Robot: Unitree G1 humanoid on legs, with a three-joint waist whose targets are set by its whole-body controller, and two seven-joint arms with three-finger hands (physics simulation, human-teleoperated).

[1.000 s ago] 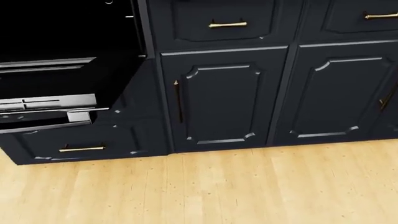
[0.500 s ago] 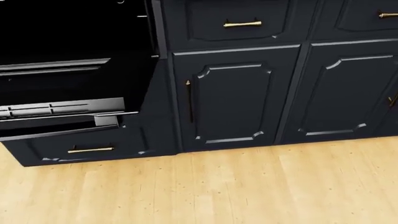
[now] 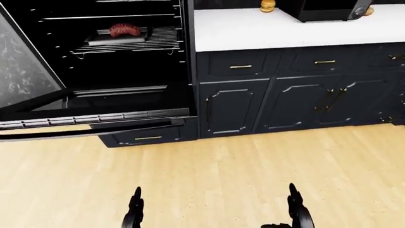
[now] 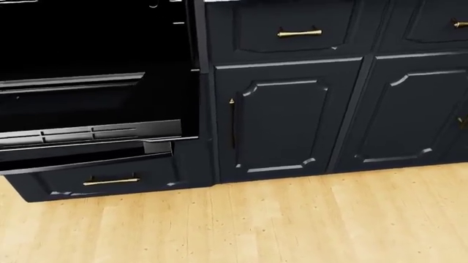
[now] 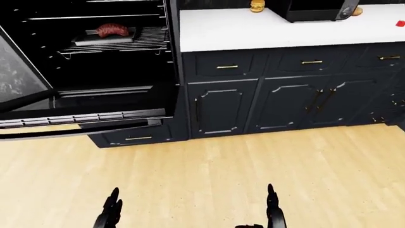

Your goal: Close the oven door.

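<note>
Left hand [image 3: 133, 213] and right hand [image 3: 297, 209] are hanging low at the bottom of the left-eye view, fingers pointing up and loosely spread, holding nothing. Both are hovering over bare floor [image 3: 240, 166], well apart from the oven.

What is changing: across the last second the whole head view is sliding rightward, cabinet doors and drawer pulls drifting to the right of frame. That reads as the camera moving, the robot stepping or turning toward the oven, not the cabinets shifting. More of the oven door [image 3: 95, 121] is now showing than before.

Oven door is still folded down, nearly level, jutting out at the left of the eye views, its leading edge over the drawer [image 3: 146, 138] beneath. Inside, a rack [image 3: 127, 42] is carrying a tray with a reddish piece of meat [image 3: 124, 30]. Task not yet begun in any contact sense; approach is under way.

Room to move: the floor between hands and door looks open. The door's outer edge is the first obstacle. The white surface [image 3: 297, 28] and dark cabinets [image 3: 297, 104] are flanking on the right, well apart.
</note>
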